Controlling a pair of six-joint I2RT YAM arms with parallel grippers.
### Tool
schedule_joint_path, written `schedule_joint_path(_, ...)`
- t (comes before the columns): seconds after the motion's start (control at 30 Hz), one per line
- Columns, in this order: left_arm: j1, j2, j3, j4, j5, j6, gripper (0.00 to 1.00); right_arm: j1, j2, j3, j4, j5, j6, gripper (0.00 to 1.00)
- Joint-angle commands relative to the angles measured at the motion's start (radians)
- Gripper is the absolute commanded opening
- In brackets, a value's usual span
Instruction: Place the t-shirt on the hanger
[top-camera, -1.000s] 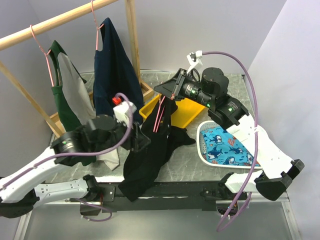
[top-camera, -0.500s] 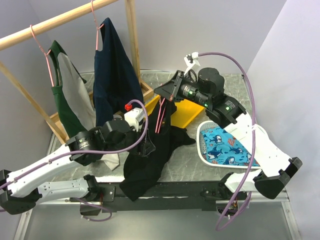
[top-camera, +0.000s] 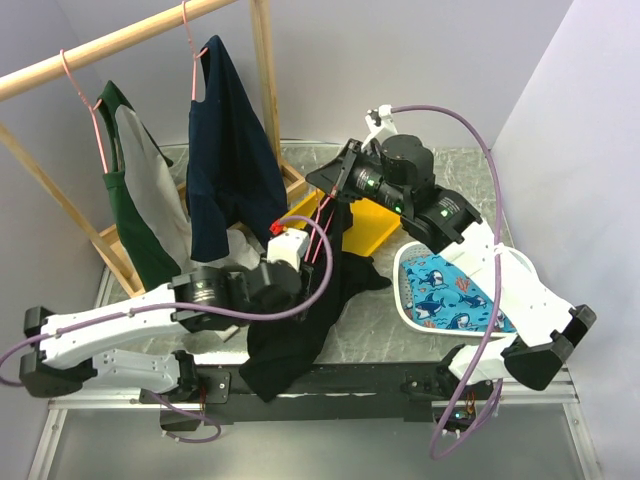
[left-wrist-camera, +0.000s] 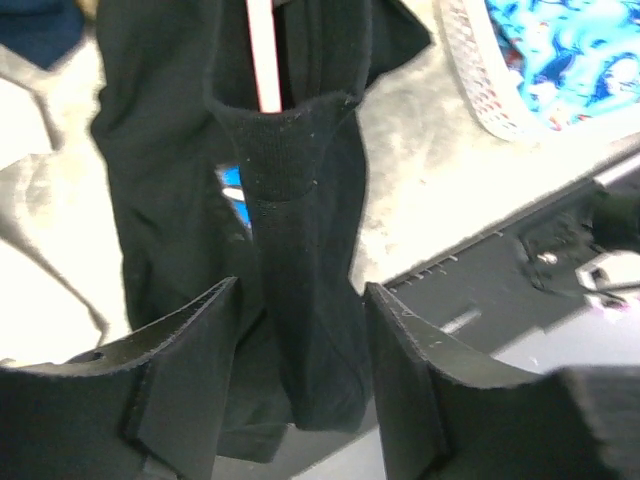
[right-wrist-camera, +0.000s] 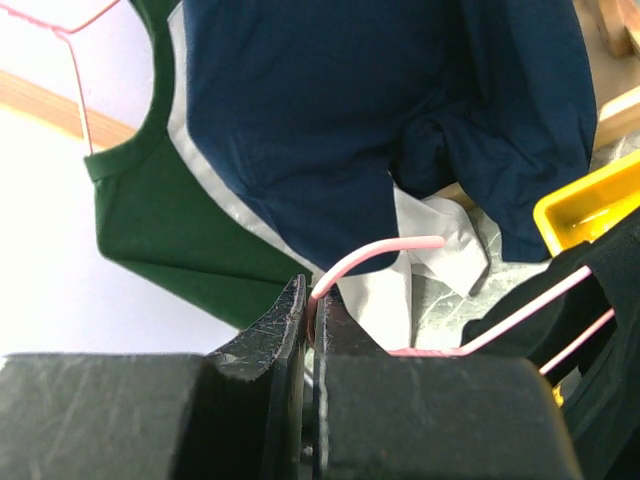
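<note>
Hanger (right-wrist-camera: 380, 248) pinched by right tool (right-wrist-camera: 310, 305), t-shirt (left-wrist-camera: 300, 200) hanging

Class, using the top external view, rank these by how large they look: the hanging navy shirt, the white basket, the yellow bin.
1. Navy shirt
2. White basket
3. Yellow bin, partly hidden, so its full size is unsure.

T-shirt (top-camera: 300, 320) hangs over the table's (top-camera: 420, 175) near edge. Hanger (top-camera: 322, 235) enters its collar from above, and my right gripper (right-wrist-camera: 308, 300) clamps the hook up there. My left gripper (left-wrist-camera: 300, 300) is before the t-shirt, one fold between the fingers. Bin (top-camera: 378, 225) sits just behind it, basket (top-camera: 405, 295) right of it. Rail (top-camera: 120, 42) with hung shirts (top-camera: 235, 140) stands left and behind.
</note>
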Motion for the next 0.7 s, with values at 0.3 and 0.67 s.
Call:
schedule_joint_path(0.3, -0.063, 0.064, 0.027, -0.018, -0.307, -0.040, 0.54, 0.014, 0.015, 0.119, 0.021, 0.057, 0.034, 0.00)
schedule_joint_path(0.67, -0.060, 0.061, -0.021, 0.089, -0.280, 0.051, 0.50, 0.016, 0.020, 0.139, 0.020, 0.037, 0.042, 0.00)
